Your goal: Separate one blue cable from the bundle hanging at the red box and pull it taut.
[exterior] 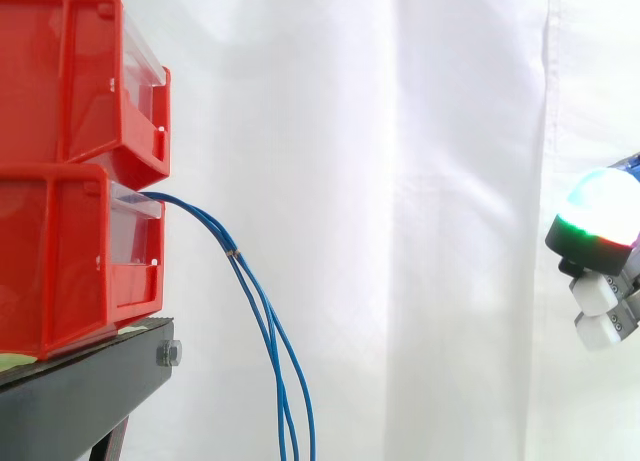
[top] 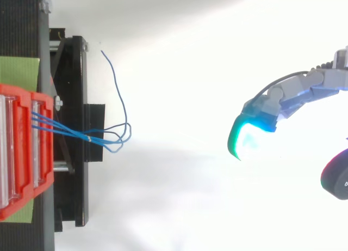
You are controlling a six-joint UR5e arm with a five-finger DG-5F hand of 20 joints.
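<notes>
Since the blue cables [exterior: 262, 316] are thin strands that droop in a soft curve out of the lower red bin [exterior: 60, 261], they're probably best treated as light, floppy and a bit slippery. Not much force should be needed, but a strand could easily be lost from between thick pads. In the side view they are seen leaving the bin front, bunched by a small tie [exterior: 233, 251] just below it, then hanging down past the edge of the black stand [exterior: 80, 381]. From above, the strands fan out beyond the tie into loose loops, with one stray end [top: 111, 71] wandering off on its own. That would be the obvious pick, since it is already apart from the others. A hold past the tie is suggested, because nothing can really be separated above it, and a gentle pull, so the strand isn't dragged out of the bin. The hand [top: 293, 93] is parked well apart from the bundle, off to the right at roughly bin height. It is loosely spread with nothing held, one glowing fingertip [top: 247, 136] aimed toward the cables.
</notes>
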